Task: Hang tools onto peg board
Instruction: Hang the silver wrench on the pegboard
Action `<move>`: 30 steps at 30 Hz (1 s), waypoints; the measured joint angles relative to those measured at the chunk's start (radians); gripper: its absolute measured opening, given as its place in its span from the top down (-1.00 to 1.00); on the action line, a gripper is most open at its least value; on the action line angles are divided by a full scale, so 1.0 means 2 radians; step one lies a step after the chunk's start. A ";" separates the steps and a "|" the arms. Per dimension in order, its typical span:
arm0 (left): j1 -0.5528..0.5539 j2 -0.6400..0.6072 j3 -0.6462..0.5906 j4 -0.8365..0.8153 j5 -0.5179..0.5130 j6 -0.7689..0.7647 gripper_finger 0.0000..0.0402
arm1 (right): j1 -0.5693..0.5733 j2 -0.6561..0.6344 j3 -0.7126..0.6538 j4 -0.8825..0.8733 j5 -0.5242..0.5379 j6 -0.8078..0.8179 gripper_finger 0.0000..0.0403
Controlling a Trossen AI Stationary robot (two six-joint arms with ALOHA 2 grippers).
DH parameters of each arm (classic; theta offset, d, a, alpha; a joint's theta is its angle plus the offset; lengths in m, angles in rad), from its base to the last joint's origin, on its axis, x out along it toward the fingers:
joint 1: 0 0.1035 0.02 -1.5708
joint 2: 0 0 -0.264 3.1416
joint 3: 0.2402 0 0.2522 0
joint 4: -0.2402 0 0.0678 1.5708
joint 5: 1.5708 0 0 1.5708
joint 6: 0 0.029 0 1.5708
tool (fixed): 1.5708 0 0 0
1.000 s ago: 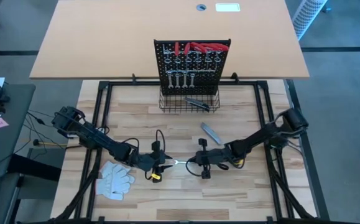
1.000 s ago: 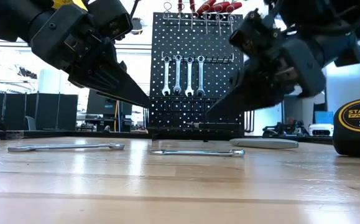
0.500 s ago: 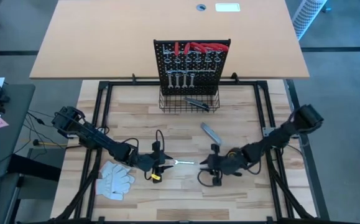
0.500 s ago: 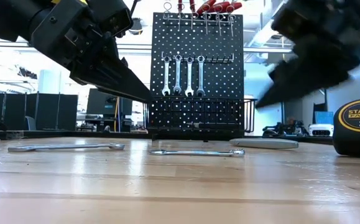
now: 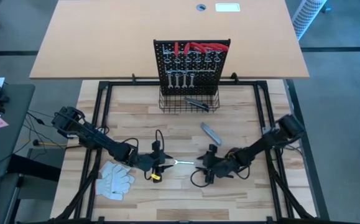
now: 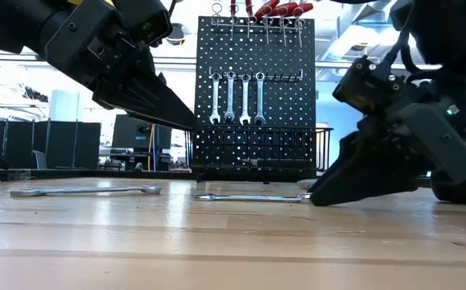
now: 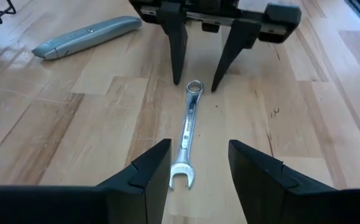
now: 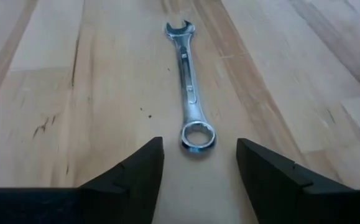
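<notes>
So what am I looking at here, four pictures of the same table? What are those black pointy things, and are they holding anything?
Yes, one moment from four cameras: one overhead, one at table height, one on each arm's wrist. The black points are the fingers of two robot arms. The left gripper and right gripper face each other, both open, holding nothing. Between them a silver wrench lies flat on the wooden table. Also lying there are a grey utility knife and white gloves. Behind stands the peg board, with wrenches already hanging.

The table [image 5: 124, 112] is seen from straight overhead, then level across at tabletop height; the same wrench [image 7: 186, 138] is caught up close by both wrist views, from opposite ends.
</notes>
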 joint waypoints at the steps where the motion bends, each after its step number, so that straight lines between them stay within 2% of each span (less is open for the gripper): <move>1: 0.000 0.000 0.000 -0.002 0.000 0.000 0.22 | -0.003 0.005 0.000 0.000 -0.006 0.001 -0.05; 6: 0.000 0.026 -0.001 0.002 -0.001 0.016 0.22 | -0.005 0.011 0.001 0.003 -0.027 0.001 0.07; 9: 0.001 0.065 0.000 0.041 -0.001 0.026 0.22 | -0.006 0.010 0.001 -0.002 -0.032 0.001 0.23; 16: 0.004 0.117 0.016 0.051 0.000 0.048 0.22 | -0.006 0.011 0.001 -0.005 -0.044 0.001 0.64; 25: 0.008 0.103 0.021 0.067 0.006 0.106 0.22 | -0.005 -0.006 0.000 -0.008 -0.052 -0.017 0.69; 30: 0.003 0.101 0.021 0.066 -0.027 0.159 0.22 | -0.004 -0.008 0.000 -0.007 -0.056 -0.022 0.77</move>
